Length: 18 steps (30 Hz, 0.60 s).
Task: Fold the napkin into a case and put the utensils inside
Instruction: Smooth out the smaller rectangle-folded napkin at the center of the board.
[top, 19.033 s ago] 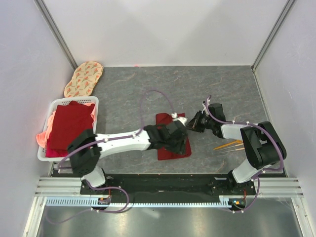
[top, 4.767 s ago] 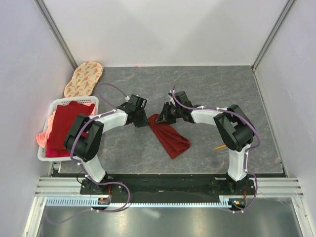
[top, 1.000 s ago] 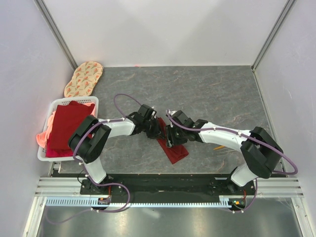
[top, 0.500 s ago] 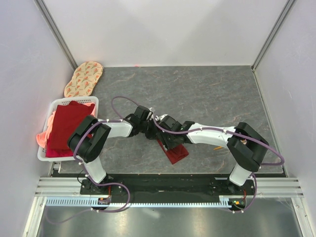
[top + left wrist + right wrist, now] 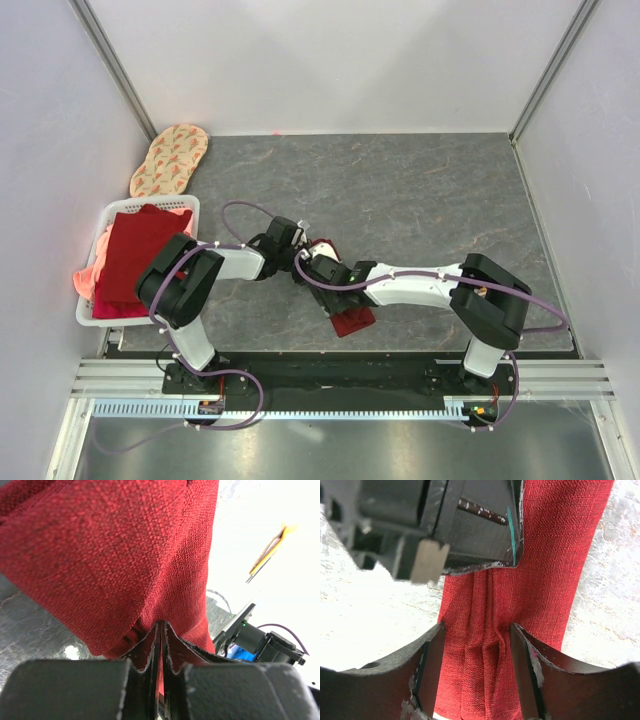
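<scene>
The dark red napkin [image 5: 352, 320] lies as a narrow folded strip on the grey table, slanting from centre toward the near edge. My left gripper [image 5: 294, 250] is shut over its far end, and the cloth [image 5: 115, 555] is under the fingertips [image 5: 161, 625]. My right gripper [image 5: 318, 268] reaches across just beside it and stands open, astride the strip [image 5: 545, 555]. One finger [image 5: 432, 650] stands at each side of a creased ridge. An orange-gold utensil [image 5: 272, 550] shows far off in the left wrist view. In the top view the utensils are hidden by the right arm.
A white basket [image 5: 110, 215] holding a brighter red and pink cloth stack stands at the left edge. An oval patterned mat [image 5: 168, 158] lies at the back left. The left gripper's body [image 5: 470, 525] fills the top of the right wrist view.
My right arm has slid left along the napkin until its gripper sits next to the left one, and its jaws have widened. The left gripper has moved across and down and closed.
</scene>
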Motion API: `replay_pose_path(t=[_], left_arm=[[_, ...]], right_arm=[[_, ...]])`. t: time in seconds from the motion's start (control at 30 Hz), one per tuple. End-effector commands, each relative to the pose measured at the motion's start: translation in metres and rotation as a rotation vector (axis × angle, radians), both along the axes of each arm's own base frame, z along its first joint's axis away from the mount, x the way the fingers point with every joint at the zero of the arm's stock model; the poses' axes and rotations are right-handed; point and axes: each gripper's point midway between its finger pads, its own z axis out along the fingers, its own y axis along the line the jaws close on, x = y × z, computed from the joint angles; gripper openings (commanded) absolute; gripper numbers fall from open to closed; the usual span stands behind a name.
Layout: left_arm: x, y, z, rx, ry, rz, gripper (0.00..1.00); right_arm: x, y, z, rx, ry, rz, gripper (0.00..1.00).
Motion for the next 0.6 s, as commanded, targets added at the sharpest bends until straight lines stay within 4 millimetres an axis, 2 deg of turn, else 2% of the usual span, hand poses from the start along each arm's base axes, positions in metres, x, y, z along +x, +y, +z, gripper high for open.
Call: replay_pose_path(t=[0.0, 0.27, 0.37, 0.4, 0.47, 0.5, 0.57], left_arm=[[0.005, 0.001, -0.002, -0.021, 0.008, 0.036, 0.09], [0.007, 0.001, 0.007, -0.056, 0.018, 0.050, 0.09], [0.014, 0.006, 0.017, -0.086, 0.023, 0.078, 0.13], [0.023, 0.015, 0.026, -0.104, 0.010, 0.109, 0.15], [0.031, 0.023, 0.040, -0.131, -0.008, 0.135, 0.17], [0.038, 0.034, 0.044, -0.128, -0.007, 0.164, 0.20], [0.045, 0.042, 0.069, -0.141, -0.068, 0.171, 0.22]], right_arm=[[0.000, 0.005, 0.010, -0.002, -0.028, -0.050, 0.63], [-0.006, 0.002, -0.009, -0.059, -0.009, -0.047, 0.57], [-0.002, -0.008, -0.014, -0.101, -0.033, -0.075, 0.45], [-0.001, -0.009, -0.015, -0.110, -0.040, -0.082, 0.36], [0.002, -0.012, -0.012, -0.110, -0.058, -0.101, 0.31], [0.002, -0.013, -0.011, -0.108, -0.063, -0.109, 0.25], [0.004, -0.012, -0.006, -0.093, -0.077, -0.119, 0.23]])
